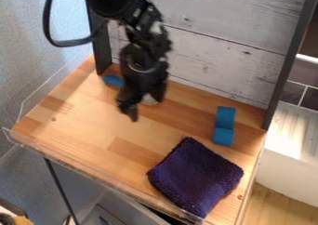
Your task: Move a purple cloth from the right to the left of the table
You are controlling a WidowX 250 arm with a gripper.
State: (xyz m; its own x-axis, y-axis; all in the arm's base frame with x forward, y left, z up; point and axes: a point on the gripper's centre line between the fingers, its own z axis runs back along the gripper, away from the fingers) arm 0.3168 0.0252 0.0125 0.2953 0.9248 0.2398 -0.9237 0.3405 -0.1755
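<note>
Near the front right corner of the tabletop [81, 122], as I look at it, lies the purple cloth [195, 175], flat and askew. Over the back left part hangs the black claw [145, 109], its fingers spread. A bent blue block [225, 126] sits toward the back right corner, a smaller blue piece [113, 80] near the back left one.

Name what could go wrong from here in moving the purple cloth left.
The purple cloth lies close to the table's front edge, so a clumsy push might tip it off. The blue object just behind it could get bumped. The pale object by the hand might be knocked as the arm sets off.
</note>
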